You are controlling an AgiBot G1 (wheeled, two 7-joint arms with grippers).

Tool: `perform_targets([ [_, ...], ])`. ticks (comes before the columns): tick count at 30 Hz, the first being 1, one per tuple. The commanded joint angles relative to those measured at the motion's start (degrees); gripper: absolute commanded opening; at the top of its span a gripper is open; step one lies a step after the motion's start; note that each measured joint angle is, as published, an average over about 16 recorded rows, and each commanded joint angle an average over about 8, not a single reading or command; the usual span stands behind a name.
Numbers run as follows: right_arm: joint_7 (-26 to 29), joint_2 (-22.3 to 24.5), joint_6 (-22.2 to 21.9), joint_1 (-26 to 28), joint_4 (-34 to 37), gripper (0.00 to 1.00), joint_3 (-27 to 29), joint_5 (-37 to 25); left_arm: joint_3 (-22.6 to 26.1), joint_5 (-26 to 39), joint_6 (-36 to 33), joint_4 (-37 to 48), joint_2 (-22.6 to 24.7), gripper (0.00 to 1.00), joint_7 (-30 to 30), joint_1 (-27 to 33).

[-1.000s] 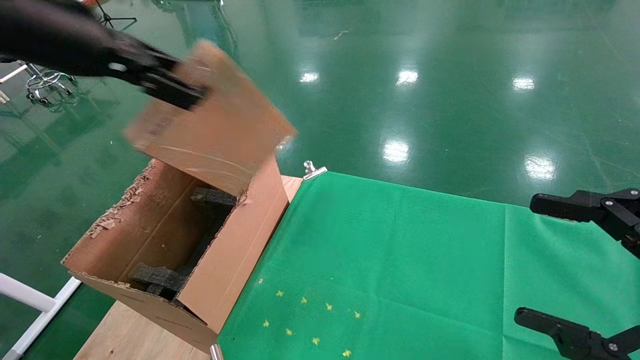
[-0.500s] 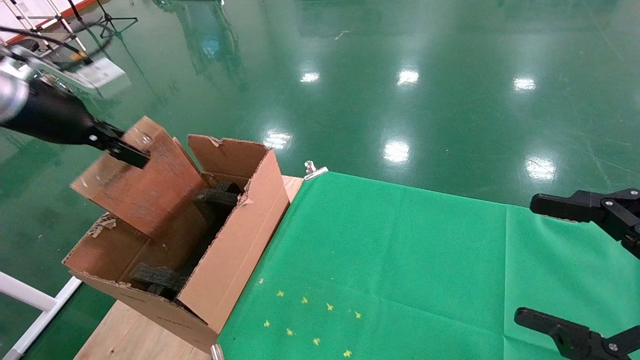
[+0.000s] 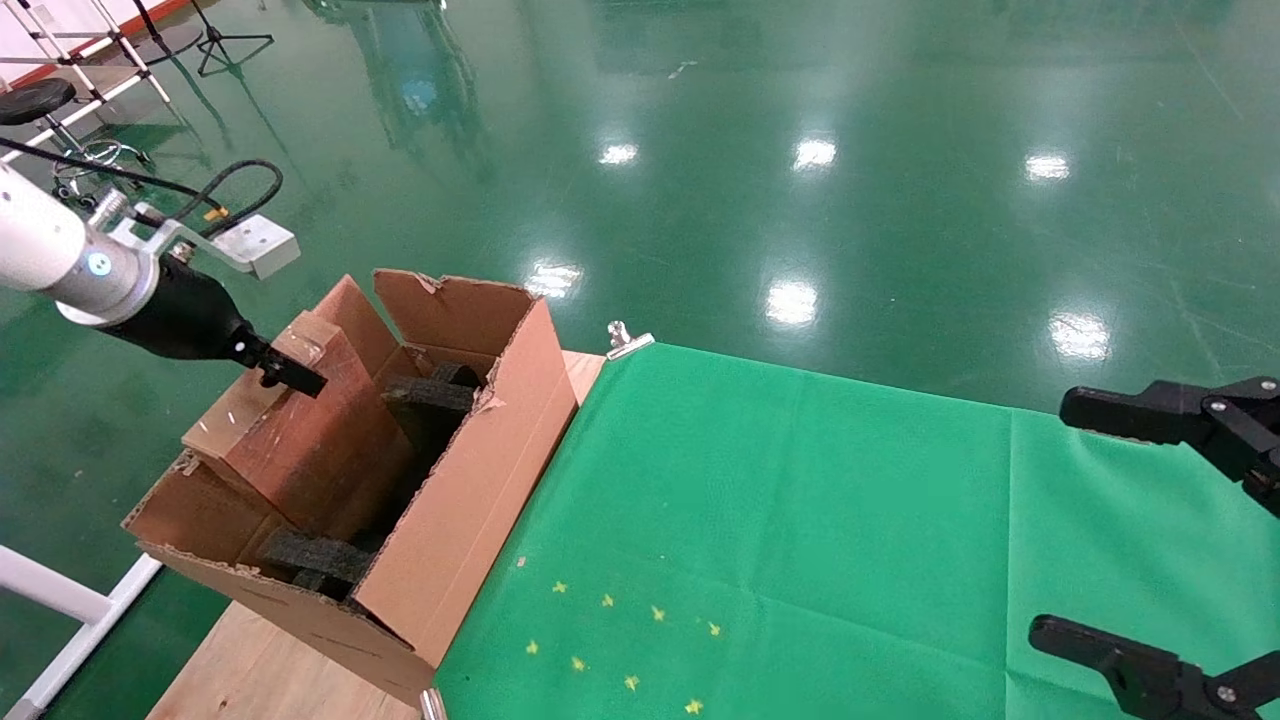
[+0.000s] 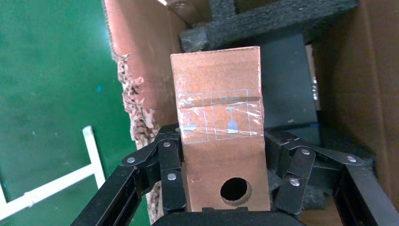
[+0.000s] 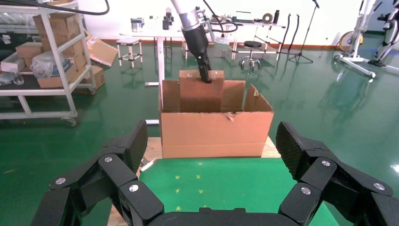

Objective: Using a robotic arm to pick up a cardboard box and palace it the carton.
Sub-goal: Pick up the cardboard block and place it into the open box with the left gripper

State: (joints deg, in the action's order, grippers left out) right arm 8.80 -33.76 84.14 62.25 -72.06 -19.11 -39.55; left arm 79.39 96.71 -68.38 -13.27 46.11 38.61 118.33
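Jaws of the left black linked two-finger gripper (image 3: 290,375) are clamped on the top end of the small slim brown cardboard box (image 3: 300,440); those of the right all-black gripper (image 3: 1150,530) are spread wide over the green cloth (image 3: 800,520) at the right edge, idle.

Head view: the box stands tilted, its lower part inside the large brown corrugated carton (image 3: 470,480), near the left wall, beside the black foam blocks (image 3: 430,395). Risk: the lower edge may land on a foam block and leave the box propped rather than seated.

Left wrist view: the gripper (image 4: 226,188) pinches the box (image 4: 219,122) on its two broad sides, next to the carton's ragged torn wall (image 4: 129,94). Risk: a linkage may snag that torn edge on withdrawal.

Right wrist view: the white robotic arm (image 5: 188,19) reaches down to the box (image 5: 201,94), which rises above the carton's (image 5: 214,132) rim. Risk: released this high, the box would probably topple
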Motion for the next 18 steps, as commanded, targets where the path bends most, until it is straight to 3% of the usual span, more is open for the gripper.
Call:
perform_targets([
  [1, 0.0, 0.0, 0.0, 0.0, 0.0, 1.00, 0.0, 0.0, 0.0, -0.1, 0.9, 2.6, 1.0, 0.00, -1.1, -0.8],
  [11, 0.0, 0.0, 0.0, 0.0, 0.0, 1.00, 0.0, 0.0, -0.8, -0.7, 13.2, 8.9, 3.1, 0.00, -3.7, -5.5],
  [18, 0.0, 0.0, 0.0, 0.0, 0.0, 1.00, 0.0, 0.0, -1.8, -2.3, 15.2, 10.9, 3.5, 0.00, -4.4, -8.3],
])
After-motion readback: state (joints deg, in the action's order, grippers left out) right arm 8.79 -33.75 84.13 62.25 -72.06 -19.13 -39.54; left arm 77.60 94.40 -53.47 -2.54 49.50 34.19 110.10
